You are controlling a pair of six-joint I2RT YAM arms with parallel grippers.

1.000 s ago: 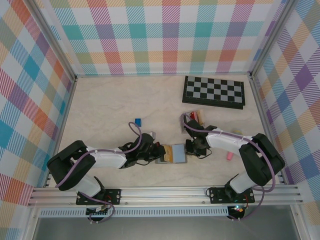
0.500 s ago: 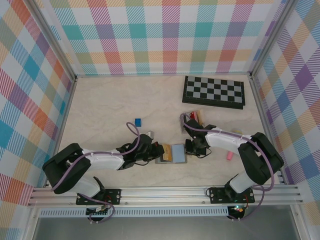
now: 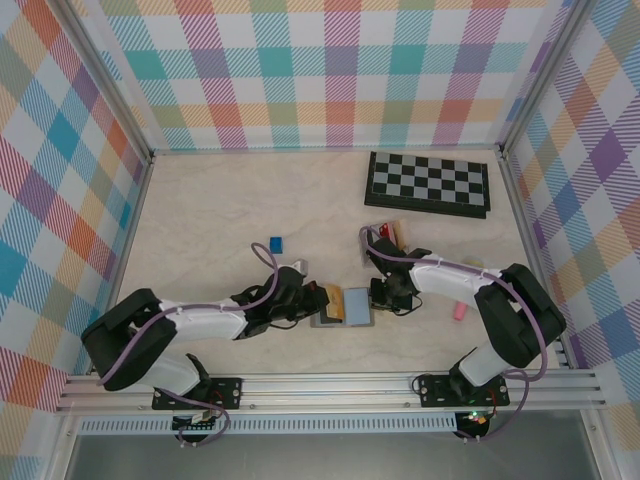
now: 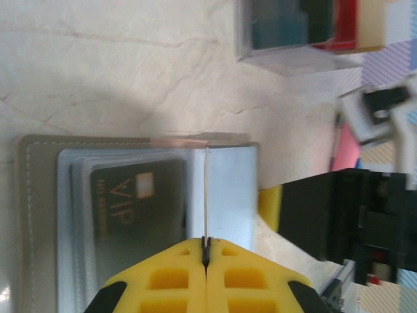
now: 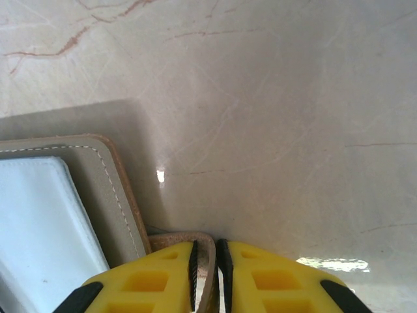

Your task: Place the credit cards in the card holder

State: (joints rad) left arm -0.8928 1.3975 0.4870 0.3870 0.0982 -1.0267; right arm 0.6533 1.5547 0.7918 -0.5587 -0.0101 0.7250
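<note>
The grey card holder [image 3: 356, 308] lies open between the two grippers. In the left wrist view the card holder [image 4: 39, 215] has a black VIP credit card [image 4: 137, 202] in a clear inner slot. My left gripper [image 4: 206, 244] is shut on a thin pale credit card [image 4: 206, 189], seen edge-on and reaching over the slots. From above, the left gripper [image 3: 318, 297] is at the holder's left edge. My right gripper [image 5: 207, 254] is shut on a tan-edged flap [image 5: 210, 274] of the card holder [image 5: 98, 189], at the right edge [image 3: 380, 296].
A small clear rack of coloured cards [image 3: 386, 240] stands just behind the holder, and it appears as the rack [image 4: 293, 32] in the left wrist view. A chessboard [image 3: 428, 183] lies at the back right. A blue block [image 3: 275, 243] and a pink object [image 3: 460, 311] sit on the table.
The left arm's elbow has swung down and left, and its gripper with the card has edged slightly away from the holder. The right arm and holder have stayed put.
</note>
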